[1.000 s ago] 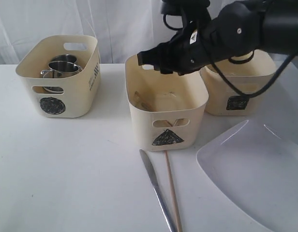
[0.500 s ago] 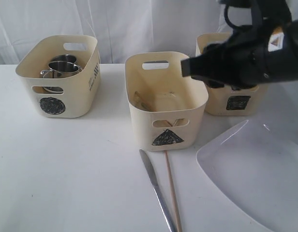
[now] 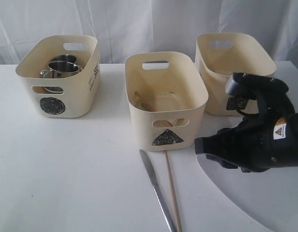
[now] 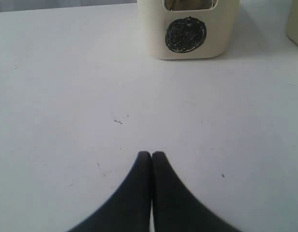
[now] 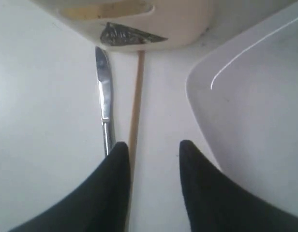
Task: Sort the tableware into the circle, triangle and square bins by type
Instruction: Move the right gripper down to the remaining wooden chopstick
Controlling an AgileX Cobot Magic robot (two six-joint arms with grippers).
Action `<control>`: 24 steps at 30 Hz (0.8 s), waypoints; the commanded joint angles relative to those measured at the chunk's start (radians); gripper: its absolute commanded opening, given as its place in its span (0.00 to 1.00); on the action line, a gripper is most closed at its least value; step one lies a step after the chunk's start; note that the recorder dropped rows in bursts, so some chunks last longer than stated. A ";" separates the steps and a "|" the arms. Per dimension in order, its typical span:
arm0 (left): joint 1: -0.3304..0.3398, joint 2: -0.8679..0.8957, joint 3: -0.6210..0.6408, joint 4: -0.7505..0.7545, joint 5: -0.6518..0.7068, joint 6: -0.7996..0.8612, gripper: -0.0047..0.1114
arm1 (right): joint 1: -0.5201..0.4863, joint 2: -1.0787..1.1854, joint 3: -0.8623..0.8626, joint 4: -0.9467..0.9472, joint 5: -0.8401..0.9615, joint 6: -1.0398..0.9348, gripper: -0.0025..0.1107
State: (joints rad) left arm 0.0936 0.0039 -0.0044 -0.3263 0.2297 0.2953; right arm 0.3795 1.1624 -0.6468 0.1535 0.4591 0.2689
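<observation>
Nearest the viewer, a steel knife and a wooden chopstick lie side by side on the white table. Their far ends lie just in front of the triangle tub, with the chopstick on the right. To the right of the pair is a large white square plate, also in front of that tub. The right gripper hangs above the strip of table between chopstick and plate, jaws parted and empty. The left gripper is pressed closed with nothing between its fingers, high over bare table and facing the circle tub. That tub stands left of the triangle tub and holds two steel mugs. The square tub stands right of the triangle tub and slightly behind it, its mark partly hidden by the arm.
</observation>
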 commanded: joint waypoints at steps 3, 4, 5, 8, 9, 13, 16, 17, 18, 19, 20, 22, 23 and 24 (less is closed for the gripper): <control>0.004 -0.004 0.004 -0.011 0.003 0.000 0.04 | 0.064 0.115 0.008 0.074 0.062 -0.022 0.31; 0.004 -0.004 0.004 -0.011 0.003 0.000 0.04 | 0.077 0.131 0.008 0.088 0.064 -0.041 0.31; 0.004 -0.004 0.004 -0.011 0.003 0.000 0.04 | 0.091 0.149 0.008 0.105 0.064 -0.056 0.31; 0.004 -0.004 0.004 -0.011 0.003 0.000 0.04 | 0.120 0.194 0.008 0.142 0.037 -0.059 0.31; 0.004 -0.004 0.004 -0.011 0.003 0.000 0.04 | 0.126 0.209 0.008 0.156 0.028 -0.059 0.31; 0.004 -0.004 0.004 -0.011 0.003 0.000 0.04 | 0.153 0.275 -0.024 0.168 0.026 -0.072 0.31; 0.004 -0.004 0.004 -0.011 0.003 0.000 0.04 | 0.160 0.321 -0.062 0.164 0.024 -0.095 0.31; 0.004 -0.004 0.004 -0.011 0.003 0.000 0.04 | 0.160 0.333 -0.072 0.162 0.030 -0.107 0.31; 0.004 -0.004 0.004 -0.011 0.003 0.000 0.04 | 0.160 0.349 -0.084 0.160 0.040 -0.124 0.31; 0.004 -0.004 0.004 -0.011 0.003 0.000 0.04 | 0.160 0.363 -0.094 0.160 0.048 -0.142 0.31; 0.004 -0.004 0.004 -0.011 0.003 0.000 0.04 | 0.160 0.377 -0.101 0.157 0.052 -0.150 0.31; 0.004 -0.004 0.004 -0.011 0.003 0.000 0.04 | 0.160 0.403 -0.124 0.146 0.061 -0.161 0.31; 0.004 -0.004 0.004 -0.011 0.003 0.000 0.04 | 0.160 0.413 -0.132 0.139 0.063 -0.161 0.31; 0.004 -0.004 0.004 -0.011 0.003 0.000 0.04 | 0.160 0.424 -0.139 0.127 0.068 -0.161 0.31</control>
State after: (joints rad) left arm 0.0936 0.0039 -0.0044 -0.3263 0.2297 0.2953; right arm 0.5395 1.5595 -0.7631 0.3092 0.5132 0.1278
